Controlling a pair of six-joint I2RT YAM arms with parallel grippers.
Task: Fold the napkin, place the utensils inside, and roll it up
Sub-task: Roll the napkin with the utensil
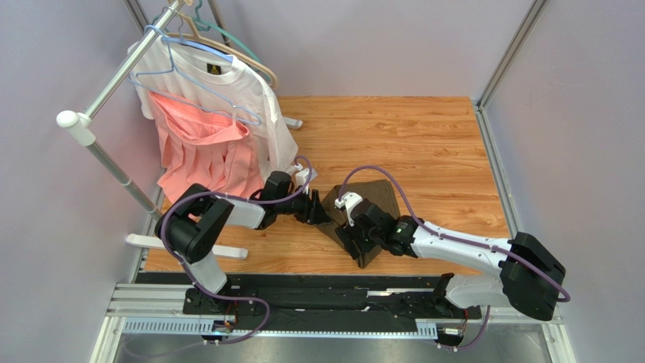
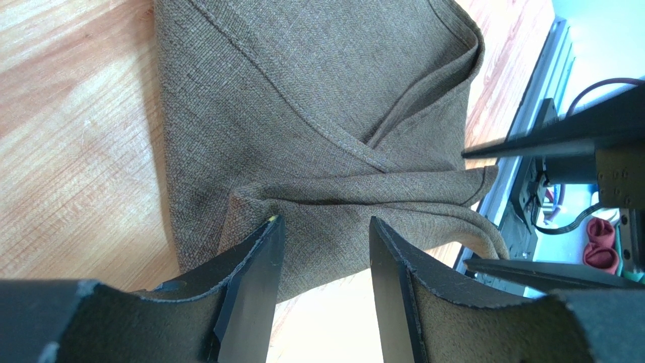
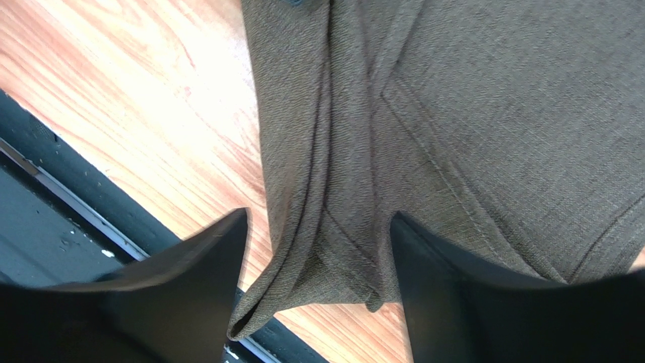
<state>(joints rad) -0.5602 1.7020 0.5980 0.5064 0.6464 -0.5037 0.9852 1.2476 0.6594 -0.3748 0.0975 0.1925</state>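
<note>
Left gripper (image 2: 324, 221) stands partly open at the napkin's (image 2: 318, 98) left edge, tips astride a raised fold, nothing clamped. The napkin lies folded and bunched in the middle of the surface (image 1: 424, 144). No utensils show, and whether any are tucked inside cannot be told. Rolling is judged unfinished. Right gripper (image 3: 319, 214) hangs wide open just above the napkin's near edge, empty.

From above you see only part of the napkin (image 1: 376, 195), the part just behind its near corner covered by the right gripper (image 1: 357, 248) and its left edge by the left gripper (image 1: 321, 214), and both wrist views crop it at their top edges.
</note>
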